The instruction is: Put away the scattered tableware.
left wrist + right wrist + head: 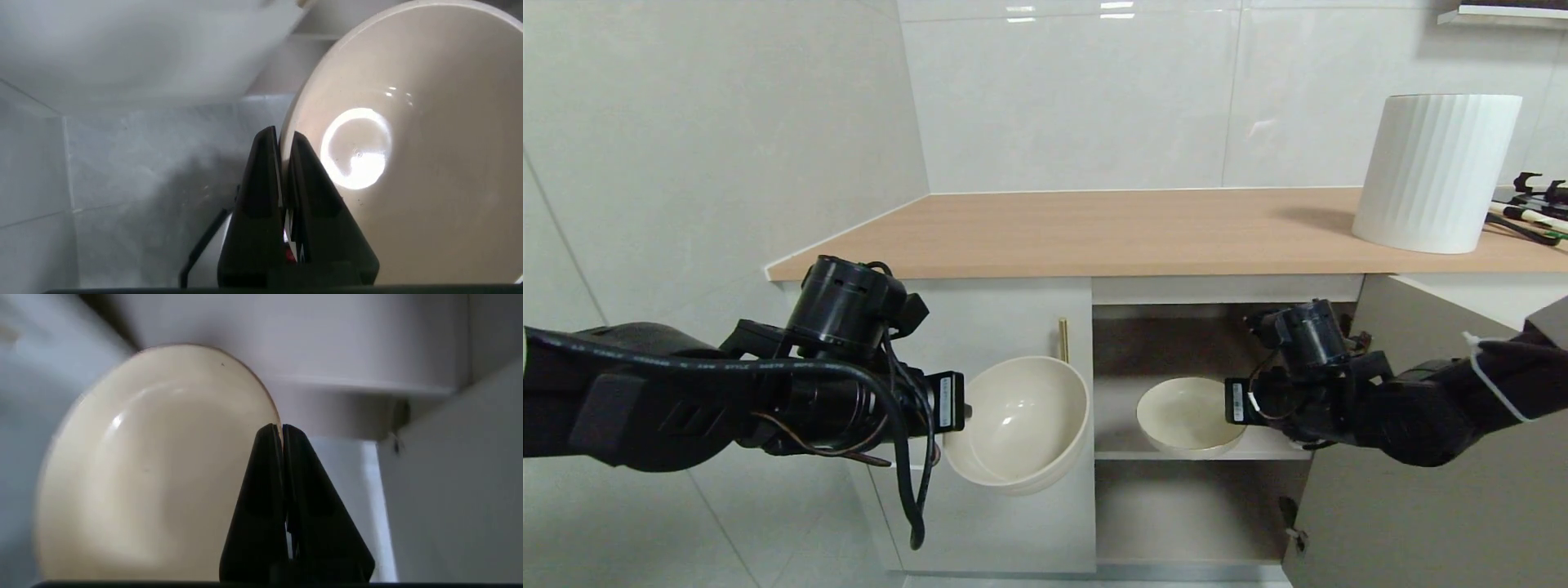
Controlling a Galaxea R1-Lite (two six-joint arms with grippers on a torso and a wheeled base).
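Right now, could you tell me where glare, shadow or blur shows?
Head view: the ribbed white container throws a soft shadow on the wooden counter. Left wrist view: a bright ring of glare sits inside the deep cream bowl; tiles behind blur. Right wrist view: the shallow cream dish looks soft, without harsh glare.

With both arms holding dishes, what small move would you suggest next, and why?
Probably move the plate in onto the shelf and open the right pincer: it grips the plate's rim, still in front of the open cabinet, while the left pincer holds the bowl outside.
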